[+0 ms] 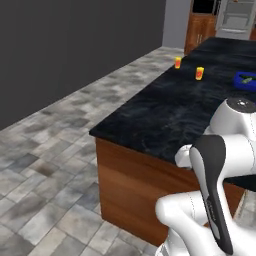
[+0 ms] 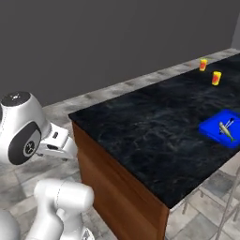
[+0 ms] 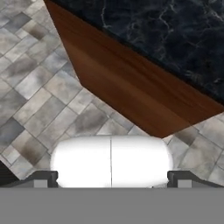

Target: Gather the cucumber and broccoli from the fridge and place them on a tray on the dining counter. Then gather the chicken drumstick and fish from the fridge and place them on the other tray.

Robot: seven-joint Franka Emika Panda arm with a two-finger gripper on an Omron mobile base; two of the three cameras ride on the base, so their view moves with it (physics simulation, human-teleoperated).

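Well apart, fish [image 2: 226,131] on counter, claw [image 3: 111,180] spread, empty

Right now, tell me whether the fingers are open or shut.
Open: in the hand view the fingers stand wide apart at the bottom corners, holding nothing.

The open, empty pincer [image 3: 112,177] looks down on the dining counter [image 3: 166,39] corner over grey floor tiles [image 3: 35,87].

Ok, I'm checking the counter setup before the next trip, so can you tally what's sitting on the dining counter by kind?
Orange-and-yellow cups: 2
Blue tray: 1
Fish: 1, lying in the tray
Thin grey utensil: 1, in the tray by the fish
Total: 5
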